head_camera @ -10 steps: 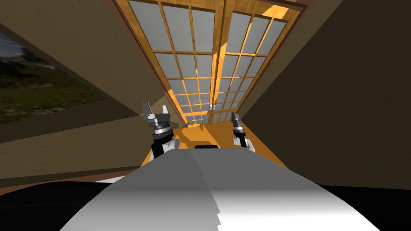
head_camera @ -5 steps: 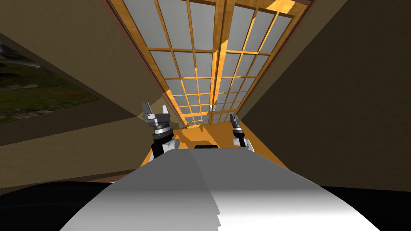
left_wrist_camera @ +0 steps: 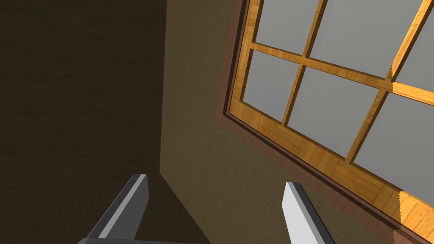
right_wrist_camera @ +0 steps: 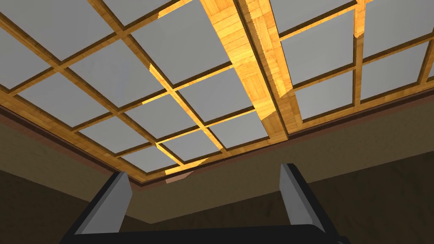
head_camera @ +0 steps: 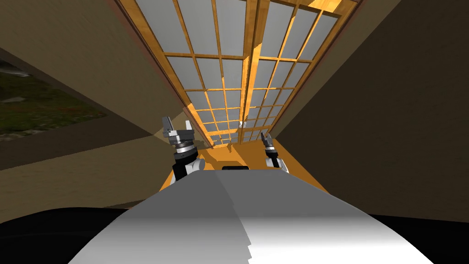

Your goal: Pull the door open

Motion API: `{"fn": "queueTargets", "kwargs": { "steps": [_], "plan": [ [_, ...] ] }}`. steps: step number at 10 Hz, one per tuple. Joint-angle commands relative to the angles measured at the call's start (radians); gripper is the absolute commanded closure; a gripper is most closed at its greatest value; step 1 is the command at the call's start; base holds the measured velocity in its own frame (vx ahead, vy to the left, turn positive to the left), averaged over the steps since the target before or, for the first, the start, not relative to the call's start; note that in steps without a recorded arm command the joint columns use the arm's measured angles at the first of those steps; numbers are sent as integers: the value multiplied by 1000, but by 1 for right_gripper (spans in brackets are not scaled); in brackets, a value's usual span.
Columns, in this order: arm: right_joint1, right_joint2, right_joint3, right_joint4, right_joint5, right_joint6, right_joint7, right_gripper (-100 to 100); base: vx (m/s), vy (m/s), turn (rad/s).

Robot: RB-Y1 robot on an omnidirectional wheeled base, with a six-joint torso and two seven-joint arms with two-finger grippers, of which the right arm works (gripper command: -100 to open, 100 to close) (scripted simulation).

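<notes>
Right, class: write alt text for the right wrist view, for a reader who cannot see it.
The right gripper, open and empty, points at a wooden double door with a grid of grey panes. Brown wall borders the door's frame.

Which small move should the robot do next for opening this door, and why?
Probably move the right gripper forward and a little left, toward the small white handle where the two leaves of the wooden door meet. Its jaws stand open on nothing, and the handle lies beyond them.
</notes>
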Motion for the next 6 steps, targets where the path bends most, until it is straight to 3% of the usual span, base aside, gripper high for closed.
{"fn": "queueTargets", "kwargs": {
  "steps": [1, 6],
  "plan": [
    [-17, 3, -11, 50, 22, -18, 31, -100, 104, -9, -11],
    [-63, 1, -46, 193, 84, -58, 109, -100, 100, 9, -9]
  ]
}}
